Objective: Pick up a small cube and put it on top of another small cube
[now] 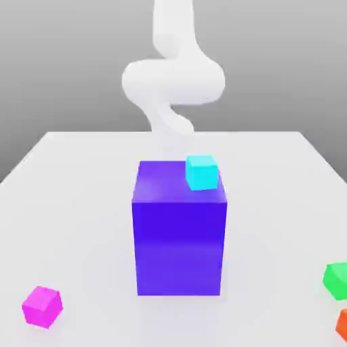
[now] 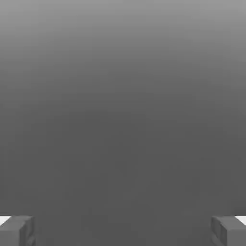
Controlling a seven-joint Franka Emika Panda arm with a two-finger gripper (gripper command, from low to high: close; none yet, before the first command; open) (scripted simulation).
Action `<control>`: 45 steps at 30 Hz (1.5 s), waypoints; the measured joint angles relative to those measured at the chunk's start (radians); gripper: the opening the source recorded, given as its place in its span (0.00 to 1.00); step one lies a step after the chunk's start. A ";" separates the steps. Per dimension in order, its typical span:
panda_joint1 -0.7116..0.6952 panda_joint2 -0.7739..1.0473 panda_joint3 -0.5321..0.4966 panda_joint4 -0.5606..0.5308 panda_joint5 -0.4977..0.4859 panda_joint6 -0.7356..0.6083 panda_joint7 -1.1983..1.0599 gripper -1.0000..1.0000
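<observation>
A small cyan cube (image 1: pixel 202 172) rests on the right side of the top of a tall purple block (image 1: pixel 179 237). A small magenta cube (image 1: pixel 42 306) lies on the table near the front at the exterior view's left. A small green cube (image 1: pixel 336 280) and an orange-red cube (image 1: pixel 343 325) lie at the front right edge of that view. My white arm (image 1: pixel 173 81) rises behind the purple block. In the hand view my gripper (image 2: pixel 123 230) is open, its two grey fingertips (image 2: pixel 17 230) far apart with nothing between them, facing plain grey background.
The white table (image 1: pixel 74 203) stretches around the purple block, which stands in the middle as the one tall obstacle. The green and orange-red cubes are partly cut off by the exterior view's right edge.
</observation>
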 joint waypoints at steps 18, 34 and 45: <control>-0.024 0.659 -0.264 -0.071 0.195 0.228 -0.278 0.50; -0.221 1.178 -0.200 -0.072 0.336 0.490 -0.460 0.00; -0.145 1.029 -0.276 -0.109 0.227 0.379 -0.390 0.00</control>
